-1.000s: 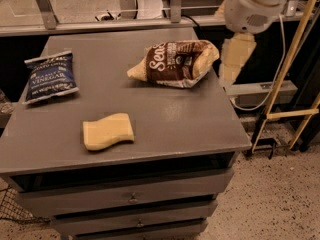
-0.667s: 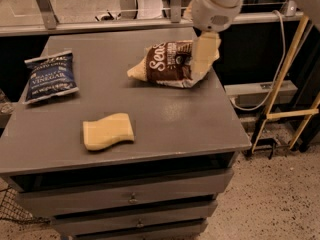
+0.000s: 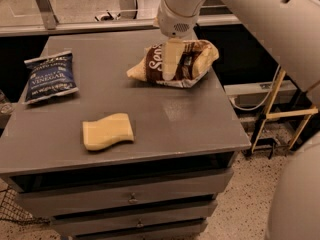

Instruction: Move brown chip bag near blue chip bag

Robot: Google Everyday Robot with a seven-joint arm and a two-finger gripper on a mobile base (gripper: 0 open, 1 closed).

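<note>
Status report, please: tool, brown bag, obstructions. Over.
Tool over brown chip bag, back right of table. Blue chip bag at left edge. Sponge nearer front, off the direct line.

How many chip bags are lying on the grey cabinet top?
2. The brown chip bag lies at the back right, below the gripper; the blue chip bag lies at the left edge. None seems hidden.

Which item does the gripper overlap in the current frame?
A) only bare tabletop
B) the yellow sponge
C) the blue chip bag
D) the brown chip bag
D: the gripper hangs right over the middle of the brown chip bag at the far right of the table. The blue chip bag lies apart at the left edge and the yellow sponge lies nearer the front.
</note>
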